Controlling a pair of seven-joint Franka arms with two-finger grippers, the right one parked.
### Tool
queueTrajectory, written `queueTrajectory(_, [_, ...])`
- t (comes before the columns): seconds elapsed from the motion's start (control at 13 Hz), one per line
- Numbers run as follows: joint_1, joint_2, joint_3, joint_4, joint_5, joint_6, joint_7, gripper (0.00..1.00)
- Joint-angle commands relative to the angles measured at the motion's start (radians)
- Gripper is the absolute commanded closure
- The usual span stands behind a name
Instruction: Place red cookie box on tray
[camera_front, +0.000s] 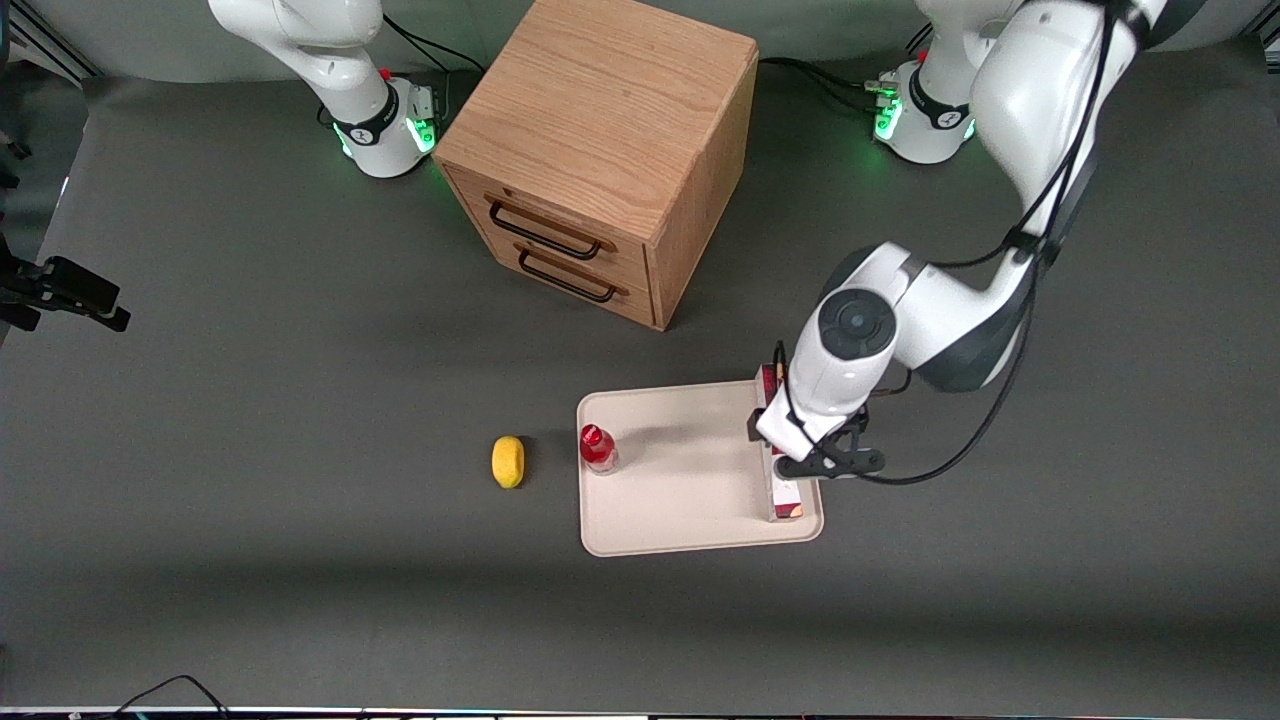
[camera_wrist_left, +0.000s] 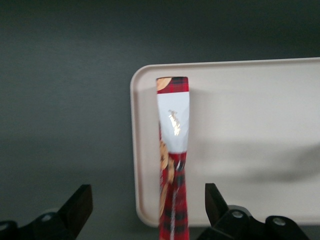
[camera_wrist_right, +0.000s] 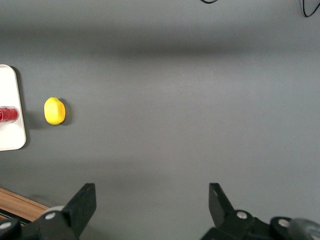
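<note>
The red cookie box lies on the cream tray, along the tray's edge toward the working arm's end of the table. Its white label patch is at the end nearer the front camera. The end farther from that camera reaches just past the tray's rim. My left gripper hovers over the middle of the box. In the left wrist view the gripper is open, and its two black fingers stand wide on either side of the box without touching it. The tray shows beneath.
A small red-capped bottle stands on the tray's edge toward the parked arm. A yellow lemon lies on the table beside it. A wooden two-drawer cabinet stands farther from the front camera than the tray.
</note>
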Motion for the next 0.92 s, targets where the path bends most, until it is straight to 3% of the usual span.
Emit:
queueTrajectory(0.0, [0.049,-0.209,0.029,-0.034,-0.171,-0.217,0.238,0.0])
queueTrajectory(0.46, [0.046,-0.55,0.305,-0.066,-0.253,-0.531,0.481,0.0])
queueTrajectory(0.69, [0.043,-0.689,0.408,-0.238,-0.287,-0.442,0.57,0.0])
queueTrajectory(0.85, [0.043,-0.74,0.415,-0.346,-0.287,-0.352,0.57,0.0])
